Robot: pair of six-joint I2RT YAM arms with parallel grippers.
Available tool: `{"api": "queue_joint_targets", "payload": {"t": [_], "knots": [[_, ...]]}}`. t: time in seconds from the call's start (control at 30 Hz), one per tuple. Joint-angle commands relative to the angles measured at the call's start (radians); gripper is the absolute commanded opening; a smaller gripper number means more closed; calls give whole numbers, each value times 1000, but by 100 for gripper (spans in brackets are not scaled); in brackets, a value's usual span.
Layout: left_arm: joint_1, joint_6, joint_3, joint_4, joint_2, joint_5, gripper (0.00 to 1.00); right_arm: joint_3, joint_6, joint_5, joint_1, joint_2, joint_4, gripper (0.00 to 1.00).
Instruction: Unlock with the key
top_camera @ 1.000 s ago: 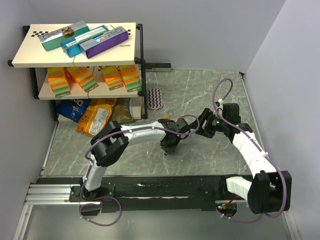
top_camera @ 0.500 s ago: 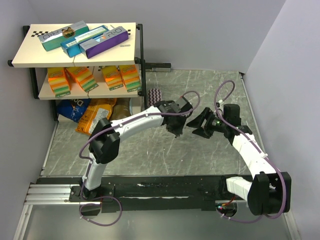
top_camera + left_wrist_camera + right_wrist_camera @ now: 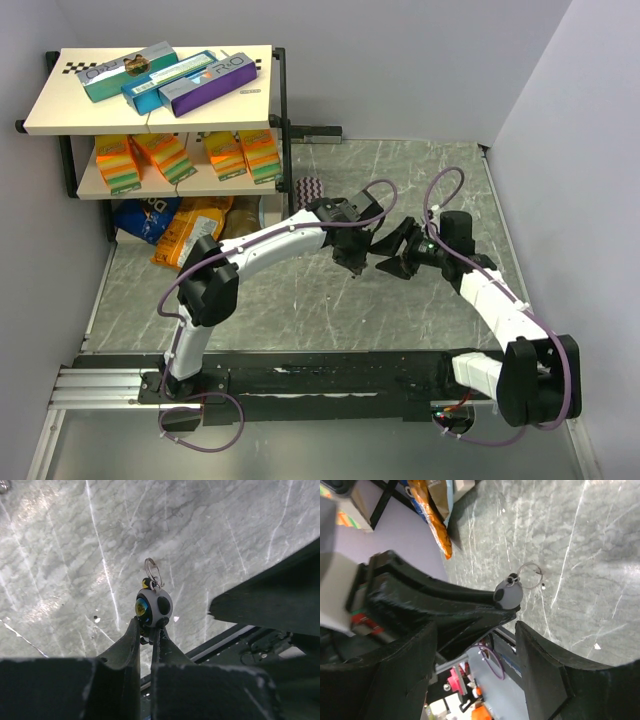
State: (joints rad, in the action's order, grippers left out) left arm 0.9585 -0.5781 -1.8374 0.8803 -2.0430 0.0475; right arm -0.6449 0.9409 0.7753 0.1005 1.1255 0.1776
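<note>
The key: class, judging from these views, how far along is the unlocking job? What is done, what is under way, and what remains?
Done: the key is off the marble table, pinched in the shut left gripper. In hand: it is held just in front of the open right gripper, which grips nothing. Left: the key is inserted in nothing yet, so inserting and turning it remain.
</note>
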Motion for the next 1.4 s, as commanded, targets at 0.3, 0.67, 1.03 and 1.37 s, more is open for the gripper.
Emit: {"api": "queue_joint_targets", "payload": {"t": [0.3, 0.67, 1.03, 1.37], "knots": [[9, -65, -29, -40, 93, 78, 1, 33, 87, -7, 30, 72, -135, 69], [32, -69, -42, -41, 110, 74, 1, 54, 203, -31, 38, 142, -279, 67], [17, -134, 4, -26, 141, 9, 1, 91, 257, -44, -4, 97, -302, 67], [-10, -134, 46, -58, 161, 37, 1, 105, 242, -38, -78, 7, -247, 66]]}}
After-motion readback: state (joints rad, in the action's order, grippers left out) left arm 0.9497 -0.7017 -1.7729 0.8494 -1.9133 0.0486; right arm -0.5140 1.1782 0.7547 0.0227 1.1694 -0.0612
